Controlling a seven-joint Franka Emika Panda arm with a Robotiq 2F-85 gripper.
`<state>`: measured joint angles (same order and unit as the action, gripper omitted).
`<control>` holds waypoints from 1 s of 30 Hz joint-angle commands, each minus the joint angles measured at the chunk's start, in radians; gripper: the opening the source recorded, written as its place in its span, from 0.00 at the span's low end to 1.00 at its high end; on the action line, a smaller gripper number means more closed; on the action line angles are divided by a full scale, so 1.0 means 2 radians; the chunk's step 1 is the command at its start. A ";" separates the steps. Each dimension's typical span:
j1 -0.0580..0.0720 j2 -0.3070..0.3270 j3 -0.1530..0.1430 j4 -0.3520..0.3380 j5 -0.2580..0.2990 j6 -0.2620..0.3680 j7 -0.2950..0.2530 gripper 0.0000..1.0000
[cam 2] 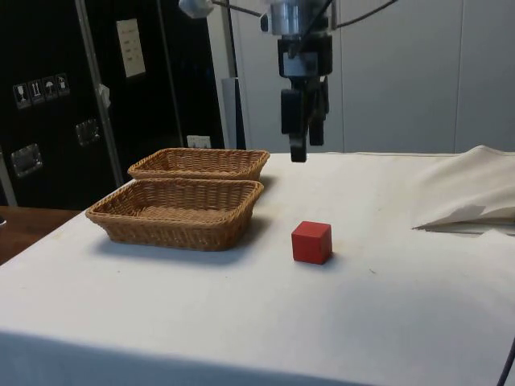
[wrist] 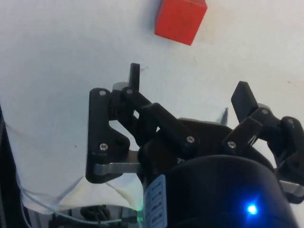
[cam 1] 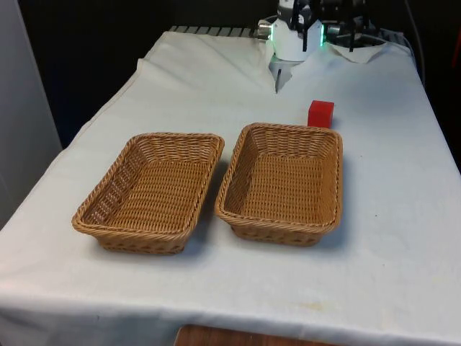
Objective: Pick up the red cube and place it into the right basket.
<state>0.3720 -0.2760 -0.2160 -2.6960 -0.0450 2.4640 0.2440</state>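
The red cube [cam 1: 320, 113] sits on the white cloth just behind the right basket [cam 1: 291, 128], on the robot's side. From the side, the cube [cam 2: 311, 242] lies a short way off that basket's [cam 2: 173, 229] end. My gripper [cam 2: 306, 150] hangs high over the table, open with nothing between its fingers, above and a little beyond the cube. In the wrist view the cube [wrist: 180, 19] lies on the cloth ahead of the spread fingers [wrist: 134, 78], off the gripper's [wrist: 190, 88] centre line.
The left basket [cam 1: 176, 135] stands beside the right one, also seen as the farther basket [cam 2: 201, 170] from the side. Both are empty wicker trays. A raised fold of cloth [cam 2: 475, 193] lies near the robot's end of the table.
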 commanded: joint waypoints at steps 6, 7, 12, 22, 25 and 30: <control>0.004 0.030 0.000 -0.002 0.028 0.036 -0.023 1.00; 0.004 0.035 0.000 -0.001 0.032 0.040 -0.026 1.00; 0.004 0.061 0.002 0.000 0.054 0.062 -0.042 1.00; 0.004 0.102 0.014 -0.005 0.089 0.097 -0.053 1.00; 0.003 0.115 0.021 -0.007 0.099 0.108 -0.053 1.00; 0.000 0.138 0.031 -0.004 0.101 0.120 -0.049 1.00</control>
<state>0.3720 0.0010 -0.1530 -2.7040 0.1580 2.7030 0.1460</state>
